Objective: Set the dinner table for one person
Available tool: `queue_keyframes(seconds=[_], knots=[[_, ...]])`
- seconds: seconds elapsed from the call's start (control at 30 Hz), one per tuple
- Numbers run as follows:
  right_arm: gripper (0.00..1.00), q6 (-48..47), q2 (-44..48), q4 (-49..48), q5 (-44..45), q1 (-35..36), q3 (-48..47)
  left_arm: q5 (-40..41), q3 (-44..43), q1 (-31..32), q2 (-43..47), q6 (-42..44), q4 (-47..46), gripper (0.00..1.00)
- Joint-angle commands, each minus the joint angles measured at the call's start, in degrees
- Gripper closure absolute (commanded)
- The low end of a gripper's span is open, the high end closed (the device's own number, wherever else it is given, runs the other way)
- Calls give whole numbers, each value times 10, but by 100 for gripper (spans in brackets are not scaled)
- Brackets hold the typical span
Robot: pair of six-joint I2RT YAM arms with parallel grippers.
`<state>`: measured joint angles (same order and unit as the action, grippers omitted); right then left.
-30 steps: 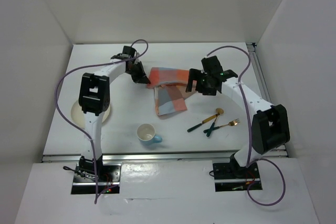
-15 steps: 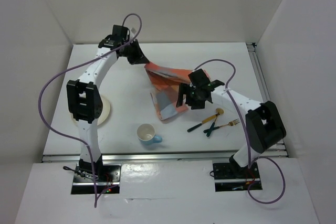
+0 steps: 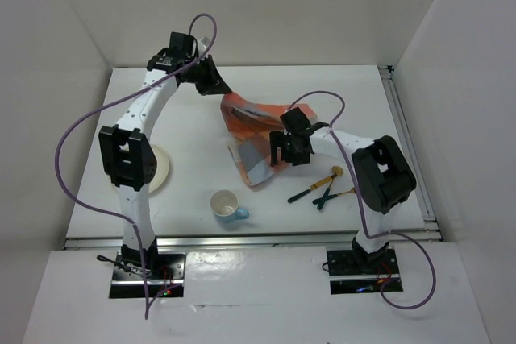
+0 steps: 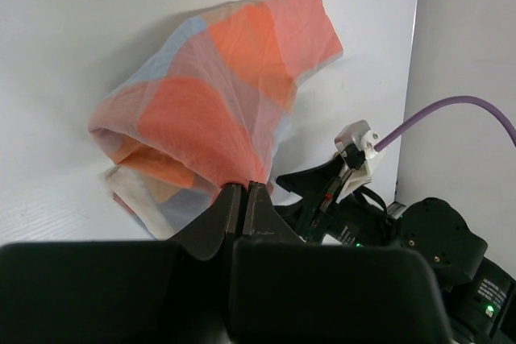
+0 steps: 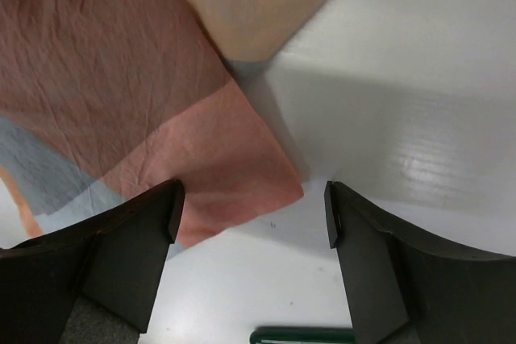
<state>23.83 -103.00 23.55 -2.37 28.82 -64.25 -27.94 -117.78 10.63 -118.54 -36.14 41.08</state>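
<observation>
When looking down through the right pincer [image 5: 251, 215], find it spread wide and holding nothing, poised over the white desk [image 5: 387, 118]. Just past and between the fingers: the loose lower corner of the checked cloth [image 5: 121, 78], pointing to the lower right of that frame and widening toward the upper left. Judging by that, close on the corner from this side; no other arm nearer to it.

Farther out, in the overhead view, trace the cloth's long axis from centre frame up and left to the left pincer [image 3: 214, 84], clamped shut on the top end and raised off the desk. Hence hanging bunched and folded, not lying flat.

Below and right of the cloth, loose cutlery [image 3: 322, 187]. At lower centre, a cup [image 3: 226, 205]. At left, a plate [image 3: 164, 168], half hidden behind the left arm.

Hard to tell: lower corner touching the desk or floating just clear; number of layers folded there. Cut off at the bottom edge of the right wrist view: a green handle [image 5: 298, 334], presumably one of the cutlery.
</observation>
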Motion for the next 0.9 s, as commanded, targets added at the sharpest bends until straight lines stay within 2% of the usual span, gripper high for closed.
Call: queue_keyframes(seconds=[0.0, 0.03, 0.07, 0.17, 0.2, 0.27, 0.5, 0.73, 0.8, 0.83, 0.87], knots=[[18, -25, -20, -45, -17, -8, -12, -24, -27, 0, 3, 11, 4, 100], [21, -25, -26, -45, -32, -8, -12, -24, -27, 0, 3, 11, 4, 100], [34, -25, -26, -50, -39, -8, -19, -24, -27, 0, 3, 11, 4, 100], [55, -17, -33, -63, -59, -8, -19, -24, -39, 0, -2, 11, 9, 100], [73, -12, -27, -70, -53, -8, -12, -24, -40, 0, -2, 11, 9, 100], [99, 3, -22, -70, -32, -8, -5, -24, -52, 0, -2, 11, 9, 100], [100, -2, 53, -16, 53, -13, -61, -45, -103, -30, -13, -1, 23, 100], [100, -20, 147, 28, 108, -46, -125, -86, -98, -105, 15, -34, 13, 100], [100, -31, 165, 44, 126, -52, -154, -128, -77, -126, 28, -70, -13, 100], [100, -40, 170, 56, 144, -57, -184, -186, -32, -147, 52, -110, -63, 100], [100, -45, 177, 67, 144, -57, -202, -202, -10, -154, 66, -125, -91, 100]])
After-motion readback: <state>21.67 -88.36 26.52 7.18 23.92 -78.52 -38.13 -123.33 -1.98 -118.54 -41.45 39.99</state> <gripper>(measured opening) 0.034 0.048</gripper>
